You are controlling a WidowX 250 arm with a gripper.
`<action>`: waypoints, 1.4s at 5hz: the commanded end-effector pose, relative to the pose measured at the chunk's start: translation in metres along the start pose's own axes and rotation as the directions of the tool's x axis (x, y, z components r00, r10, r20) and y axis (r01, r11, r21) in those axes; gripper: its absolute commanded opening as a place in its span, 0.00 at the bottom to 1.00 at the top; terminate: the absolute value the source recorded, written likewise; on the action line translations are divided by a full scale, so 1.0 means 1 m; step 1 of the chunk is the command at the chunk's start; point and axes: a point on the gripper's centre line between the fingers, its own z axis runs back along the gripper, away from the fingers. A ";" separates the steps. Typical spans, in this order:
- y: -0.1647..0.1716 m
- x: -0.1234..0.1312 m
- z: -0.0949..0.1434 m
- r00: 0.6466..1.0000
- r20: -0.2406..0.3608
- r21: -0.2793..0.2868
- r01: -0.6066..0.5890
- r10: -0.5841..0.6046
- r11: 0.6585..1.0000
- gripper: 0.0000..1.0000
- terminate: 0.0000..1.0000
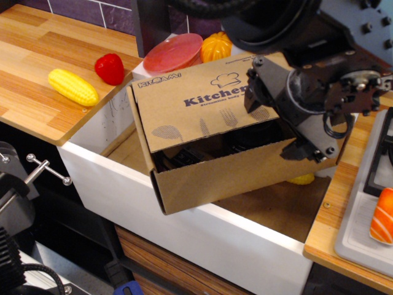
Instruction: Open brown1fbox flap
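The brown1fbox (233, 175) stands tilted in the white sink (184, 227). Its flap (184, 117), with dark blue "Kitchen" lettering and utensil icons facing up, slopes over the top. A dark gap shows under the flap's front edge. My gripper (273, 126) is over the right part of the flap and hides that end and the end of the lettering. Its jaws look spread: one black finger (253, 92) rests against the flap's printed face, the other (304, 150) is lower, by the box's right front rim. I see nothing held between them.
A yellow toy corn (72, 86) and a red strawberry (110, 68) lie on the wooden counter (31, 49) at left. A pink plate (173, 53) and an orange pumpkin (216, 46) sit behind the box. A yellow toy (302, 179) peeks from under it. A salmon piece (382, 216) lies at right.
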 end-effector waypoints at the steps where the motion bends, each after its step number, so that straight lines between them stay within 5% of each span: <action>1: 0.019 0.012 0.012 0.998 0.055 0.024 -0.003 0.001 1.000 1.00 0.00; 3: 0.036 0.017 0.013 0.998 0.055 0.036 0.033 -0.035 0.999 1.00 0.00; 6: 0.081 0.041 0.028 0.985 0.044 0.121 0.159 -0.166 0.980 1.00 0.00; 7: 0.099 0.051 0.038 0.973 0.048 0.192 0.214 -0.227 0.958 1.00 0.00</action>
